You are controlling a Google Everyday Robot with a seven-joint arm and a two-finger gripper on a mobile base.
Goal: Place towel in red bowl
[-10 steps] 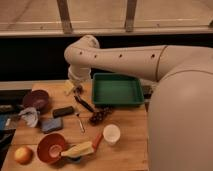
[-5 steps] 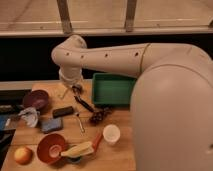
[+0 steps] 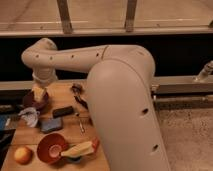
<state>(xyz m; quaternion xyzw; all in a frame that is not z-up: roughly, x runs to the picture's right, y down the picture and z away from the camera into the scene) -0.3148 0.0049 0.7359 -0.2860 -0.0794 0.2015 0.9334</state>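
Observation:
A crumpled white towel (image 3: 29, 116) lies at the left of the wooden table (image 3: 67, 131). A red-orange bowl (image 3: 49, 148) stands at the front with a pale yellow item (image 3: 78, 149) lying across its right rim. A darker maroon bowl (image 3: 33, 101) stands at the back left. My gripper (image 3: 39, 93) hangs from the white arm (image 3: 75, 57) right over the maroon bowl, above and behind the towel. The arm's bulk hides the right part of the table.
An apple (image 3: 22, 155) sits at the front left corner. A blue sponge (image 3: 51, 125), a black block (image 3: 62, 111), a small utensil (image 3: 80, 123) and a dark bundle (image 3: 77, 90) lie mid-table. A dark wall and rail run behind.
The arm has swung left and closer, now covering the green tray and white cup. The gripper has moved left from mid-table to over the maroon bowl.

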